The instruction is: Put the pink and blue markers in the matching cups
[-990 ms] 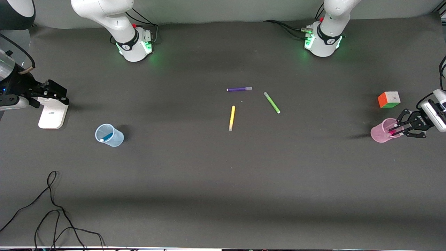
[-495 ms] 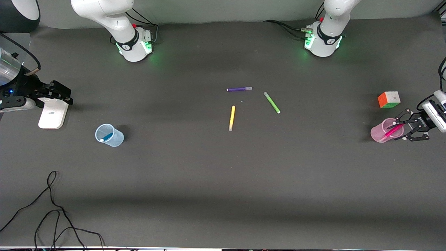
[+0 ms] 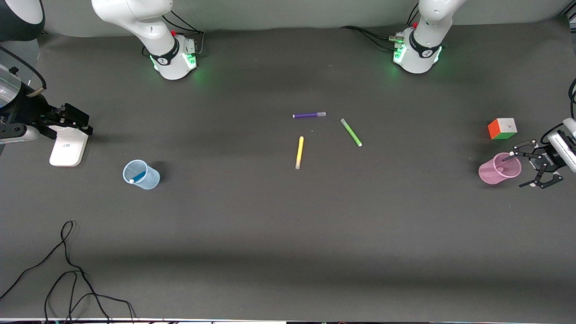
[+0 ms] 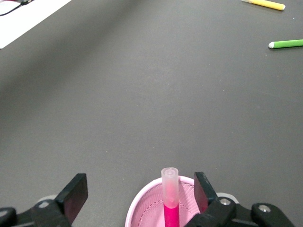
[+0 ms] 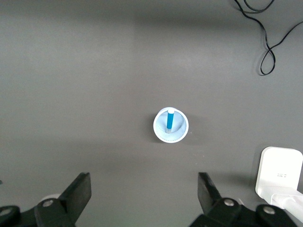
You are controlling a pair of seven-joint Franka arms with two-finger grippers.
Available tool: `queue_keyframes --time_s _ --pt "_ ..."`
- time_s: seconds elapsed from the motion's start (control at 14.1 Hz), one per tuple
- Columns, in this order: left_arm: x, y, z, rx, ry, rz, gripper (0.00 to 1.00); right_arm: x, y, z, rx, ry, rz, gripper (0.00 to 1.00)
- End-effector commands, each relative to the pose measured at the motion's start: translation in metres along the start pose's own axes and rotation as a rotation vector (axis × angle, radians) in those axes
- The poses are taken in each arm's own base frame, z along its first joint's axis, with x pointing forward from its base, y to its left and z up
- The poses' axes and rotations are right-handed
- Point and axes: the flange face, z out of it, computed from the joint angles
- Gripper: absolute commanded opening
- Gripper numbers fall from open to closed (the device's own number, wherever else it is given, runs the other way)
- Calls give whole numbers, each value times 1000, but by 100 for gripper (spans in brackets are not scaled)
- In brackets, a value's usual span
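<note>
The pink cup (image 3: 495, 173) stands near the left arm's end of the table. The pink marker (image 4: 169, 208) stands in it, pale end up, leaning on the rim. My left gripper (image 3: 518, 170) is open beside the cup; in the left wrist view (image 4: 139, 184) its jaws stand apart on either side of the marker's cap, clear of it. The blue cup (image 3: 150, 180) stands near the right arm's end with the blue marker (image 3: 138, 175) inside, also in the right wrist view (image 5: 169, 121). My right gripper (image 3: 76, 120) is open and empty, high above the table.
A yellow pen (image 3: 299, 152), a green pen (image 3: 351, 132) and a purple pen (image 3: 309, 115) lie mid-table. A colour cube (image 3: 502, 128) sits beside the pink cup. A white device (image 3: 67, 147) lies under my right gripper. A black cable (image 3: 67, 270) lies near the front edge.
My left gripper opened and let go of the pink marker, which dropped into the pink cup. The gripper drew back a little toward the table's end. The right gripper barely shifted.
</note>
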Motion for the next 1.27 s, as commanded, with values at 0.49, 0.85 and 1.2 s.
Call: queue_keyframes --time_s 0.49,0.85,1.2 --pt "184 -15 -81 88 -212 -179 100 -4 -3 -6 16 8 -28 100" --pt "320 12 -83 138 -438 -409 100 -5 -17 -17 22 -9 -44 100" --pt "436 36 -69 245 -636 -640 100 -7 -21 -23 24 -12 -40 100"
